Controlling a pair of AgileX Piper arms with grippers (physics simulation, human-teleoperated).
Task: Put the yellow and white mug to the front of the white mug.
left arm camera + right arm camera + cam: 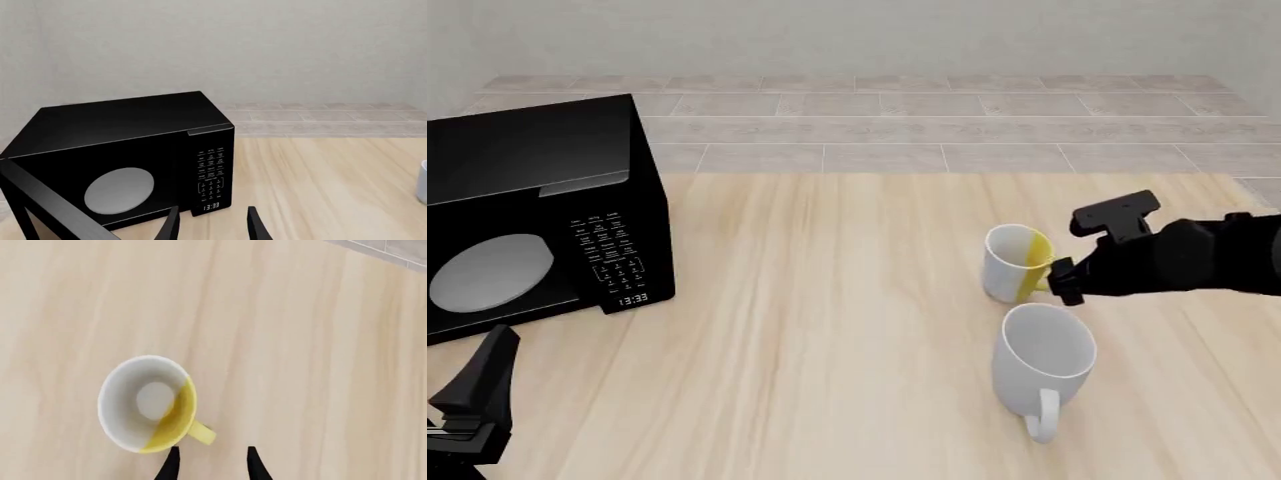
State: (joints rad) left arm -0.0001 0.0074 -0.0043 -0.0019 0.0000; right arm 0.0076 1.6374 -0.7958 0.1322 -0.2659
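Two-tone mug (1016, 262) upright on table (827, 300) just behind white mug (1045, 352); right gripper (209, 460) parted and empty at its handle (200, 432); rigid, glazed, likely slick and chippable, so handle or rim is the likely hold.

Pale wooden table (827, 330), black microwave (534, 220), white mug (1044, 355), yellow and white mug (1014, 262) seemingly resting.
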